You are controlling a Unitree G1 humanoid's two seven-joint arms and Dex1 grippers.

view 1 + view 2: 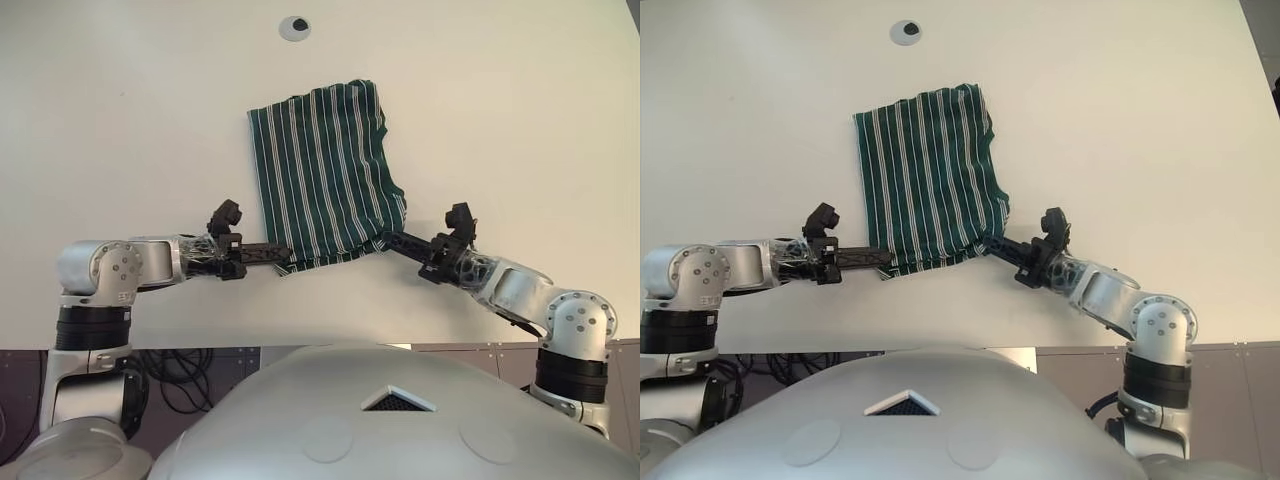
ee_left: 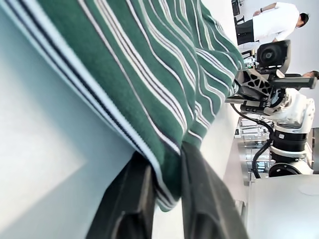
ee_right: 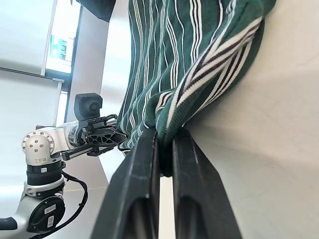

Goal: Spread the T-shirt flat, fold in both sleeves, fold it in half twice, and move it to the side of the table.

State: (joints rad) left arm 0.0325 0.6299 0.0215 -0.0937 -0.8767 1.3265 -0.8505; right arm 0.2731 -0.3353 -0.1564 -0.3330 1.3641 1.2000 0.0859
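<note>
The T-shirt (image 1: pixel 322 176), dark green with thin white stripes, lies folded into a narrow panel in the middle of the white table (image 1: pixel 500 120). My left gripper (image 1: pixel 282 261) is shut on its near left corner, and the cloth (image 2: pixel 164 184) shows pinched between the fingers (image 2: pixel 127 209) in the left wrist view. My right gripper (image 1: pixel 384 240) is shut on the near right corner, where bunched hem (image 3: pixel 174 122) sits between its fingers (image 3: pixel 144 164). The near edge is slightly lifted between the two grippers.
A small round grey fitting (image 1: pixel 294 28) is set in the table beyond the shirt. Bare tabletop lies left and right of the shirt. The table's near edge (image 1: pixel 300 343) runs just behind my arms.
</note>
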